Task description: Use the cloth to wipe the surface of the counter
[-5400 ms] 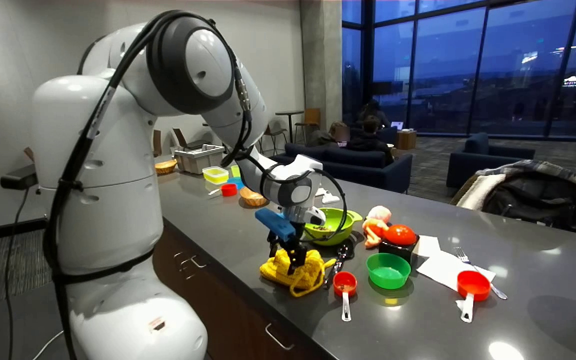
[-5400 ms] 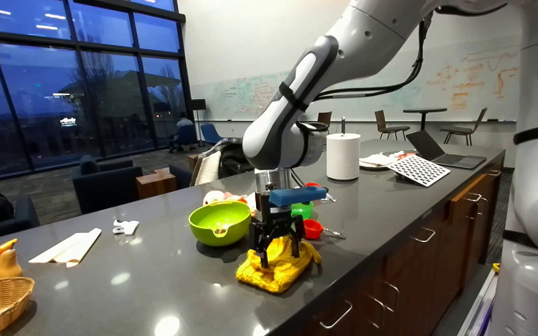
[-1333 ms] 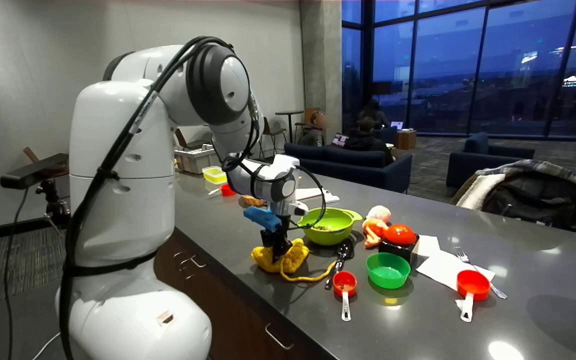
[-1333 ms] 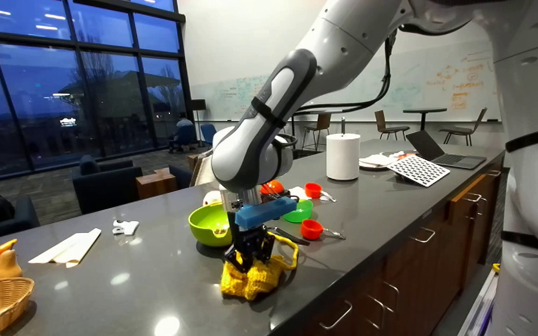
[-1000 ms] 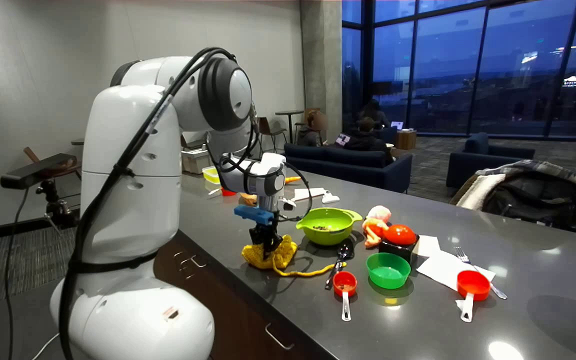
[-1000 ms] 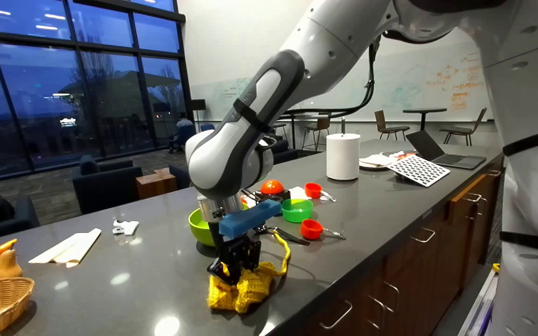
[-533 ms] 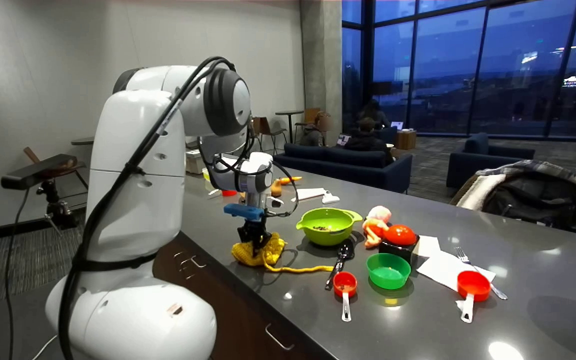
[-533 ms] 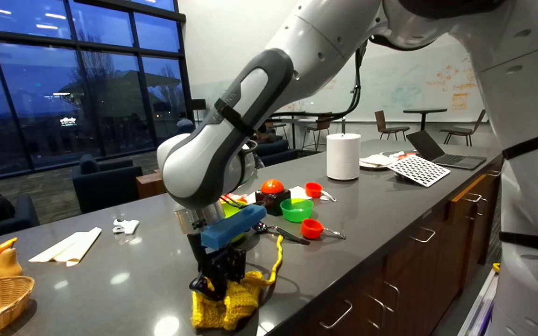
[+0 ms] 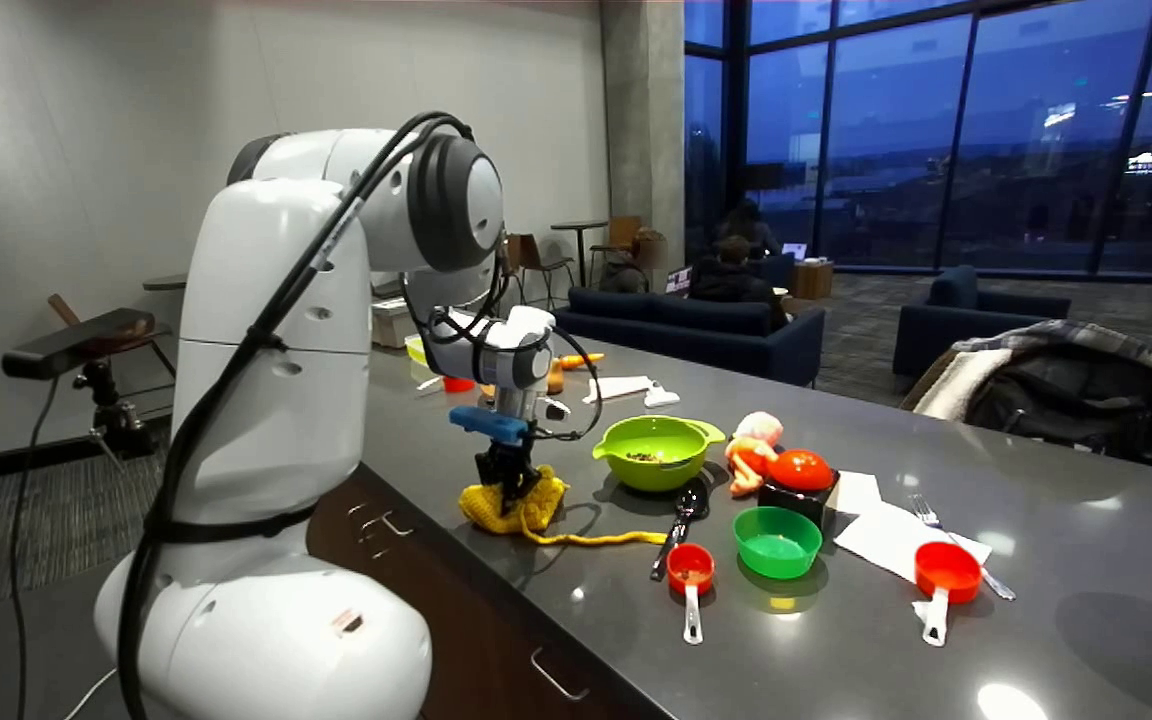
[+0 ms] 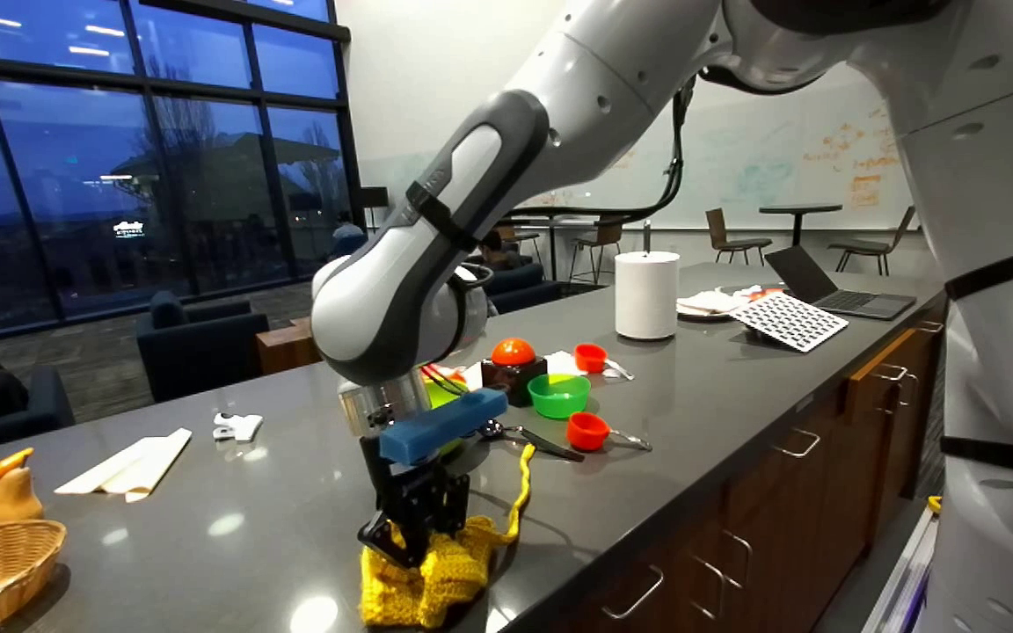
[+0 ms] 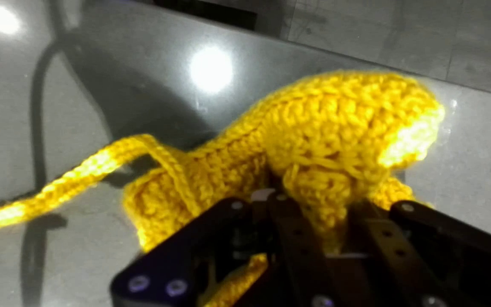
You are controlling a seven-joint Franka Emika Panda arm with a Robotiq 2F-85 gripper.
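The yellow cloth (image 9: pixel 543 497) sits pinched between the fingers (image 9: pixel 511 488), down on the grey surface (image 9: pixel 836 650)

In an exterior view, the cloth lies bunched toward the surface's edge, near the green bowl (image 9: pixel 651 478) but apart from it. The fingers point down into the folds beneath a blue block (image 9: pixel 489 424). A yellow cord (image 9: pixel 601 539) runs from the cloth along the surface, its end right by a black spoon (image 9: pixel 683 515); whether they touch, I cannot tell. Beside the spoon stands a red cup (image 9: pixel 681 583), with a green cup (image 9: pixel 761 563) next along and a red dome (image 9: pixel 801 469) on a black box (image 9: pixel 798 498) behind that. Another red cup (image 9: pixel 956 590) sits by a white sheet (image 9: pixel 886 540) and a fork (image 9: pixel 926 512)

In an exterior view, the fingers are dug into the middle of the cloth, and a knitted flap spreads in front of them. The arm (image 10: pixel 603 97) and the block hide much of the bowl. Farther along the surface stand a paper roll (image 10: pixel 645 294), an open laptop (image 10: pixel 867 301) and a white panel (image 10: pixel 790 321) with dark marks. Toward the opposite end lie a folded paper (image 10: pixel 124 464), a white clip (image 10: pixel 238 428) and a wicker basket (image 10: pixel 32 571)

In the wrist view, a fold of cloth is squeezed between the fingers, while a thick knitted hump bulges ahead of them toward the surface's edge, with grey floor (image 11: pixel 399 42) beyond. The cord trails off across the surface
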